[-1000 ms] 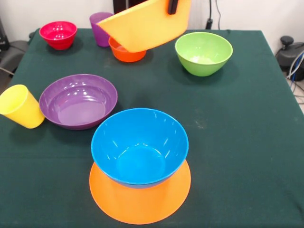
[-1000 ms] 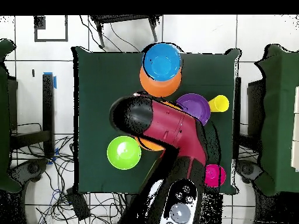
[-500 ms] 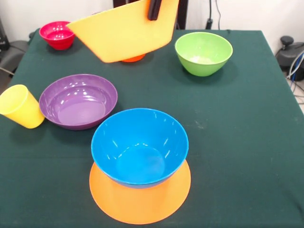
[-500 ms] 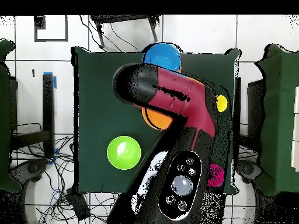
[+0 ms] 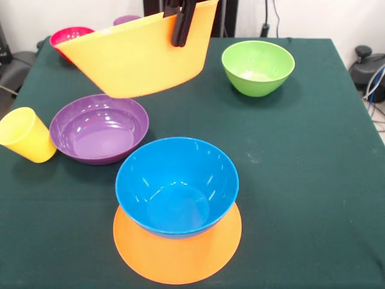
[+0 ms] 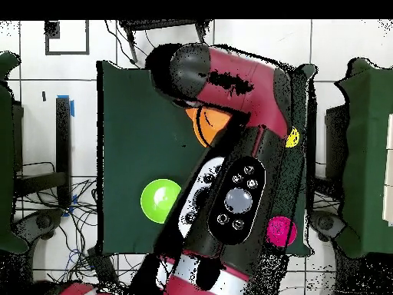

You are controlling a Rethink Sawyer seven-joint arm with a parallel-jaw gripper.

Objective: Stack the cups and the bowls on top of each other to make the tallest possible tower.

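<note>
- Your tool [image 5: 180, 27] is clamped on the rim of a tilted large orange bowl [image 5: 141, 57], held aloft.
- The tower [image 5: 177, 208], topped by the blue bowl [image 5: 176, 183], lies nearer the camera, below the held bowl.

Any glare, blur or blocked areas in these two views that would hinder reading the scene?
Front view: sharp and evenly lit, with soft white glare spots inside the blue bowl and purple bowl; the lifted orange bowl hides things behind it. Overhead view: the arm covers most of the table, hiding the blue bowl.
</note>
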